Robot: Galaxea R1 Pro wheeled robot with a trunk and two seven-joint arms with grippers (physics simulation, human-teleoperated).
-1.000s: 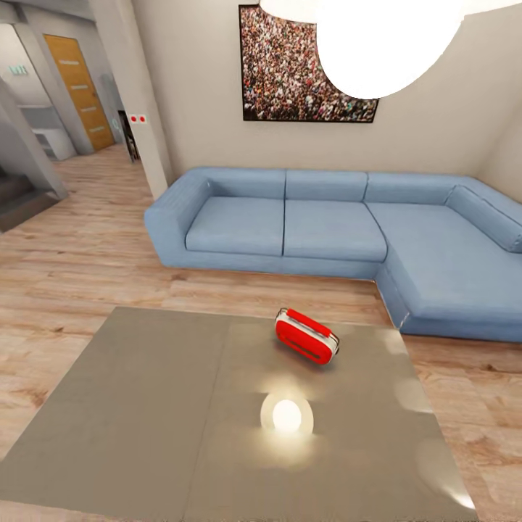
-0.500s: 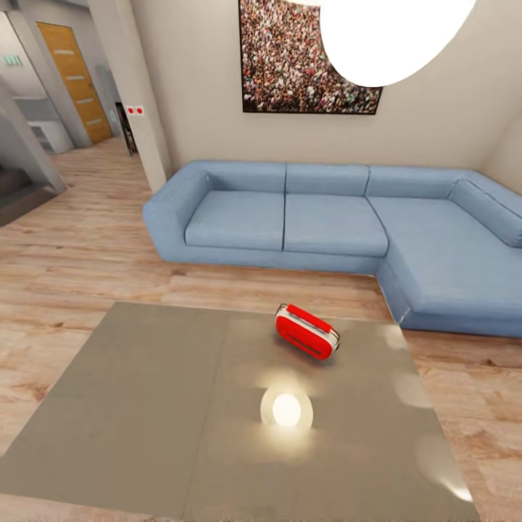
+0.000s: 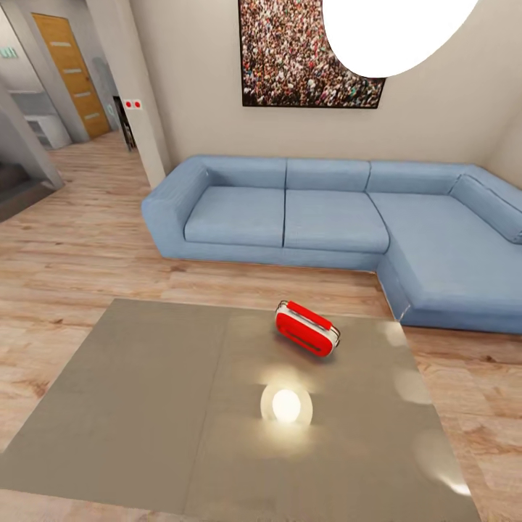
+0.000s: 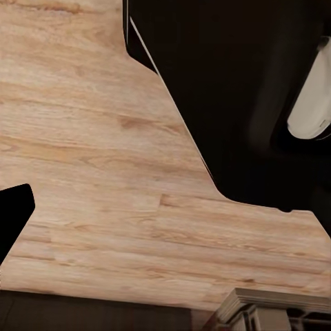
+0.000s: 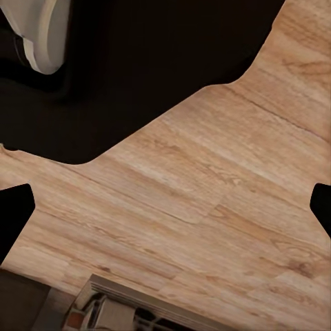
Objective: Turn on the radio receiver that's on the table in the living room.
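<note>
A red radio receiver (image 3: 307, 328) lies tilted on the grey table (image 3: 145, 406), dial hidden; pincer fingertips (image 5: 15, 214) barely show at wrist-frame edges, openness unclear.

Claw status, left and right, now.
Left claw: one dark fingertip at the frame edge; open or shut cannot be told.
Right claw: open, holding nothing, over the wood floor.

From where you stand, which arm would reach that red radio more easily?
Probably the right. The radio sits right of the table's middle, near its far edge. Neither arm is raised over the table yet, so it's only a guess.
</note>
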